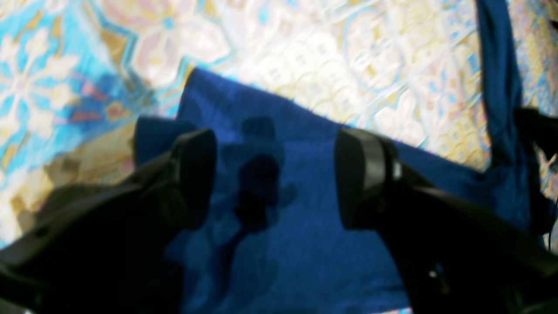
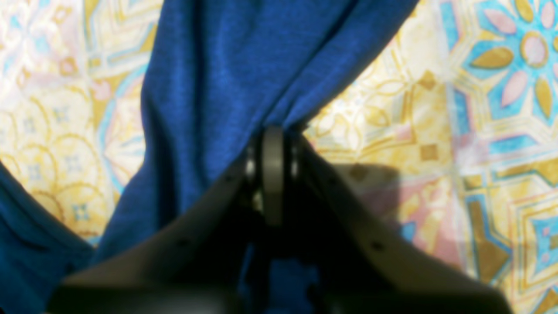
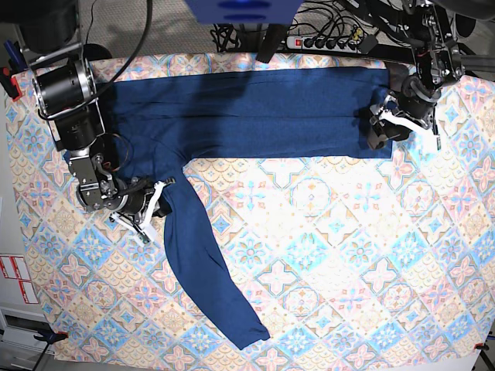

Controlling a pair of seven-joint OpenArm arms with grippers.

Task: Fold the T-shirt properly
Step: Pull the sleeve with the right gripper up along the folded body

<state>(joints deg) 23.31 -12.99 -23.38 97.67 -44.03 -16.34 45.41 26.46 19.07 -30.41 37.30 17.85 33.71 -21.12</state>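
One T-shirt [image 3: 255, 116] lies flat, pinched by right gripper [image 2: 273, 144].

Right gripper [image 2: 273, 131], seen from the wrist: the two jaws stand pressed together on a gathered pinch of the dark blue T-shirt [image 2: 226, 78]. From the pinch the knit fans out ahead of the fingertips and falls away to their left, with a further fold at the lower left. The pastel patterned tablecloth [image 2: 479, 131] lies on both sides, the gripper's shadow just to its right.

patterned tablecloth [image 3: 325, 255] — T-shirt [image 3: 255, 112] flat
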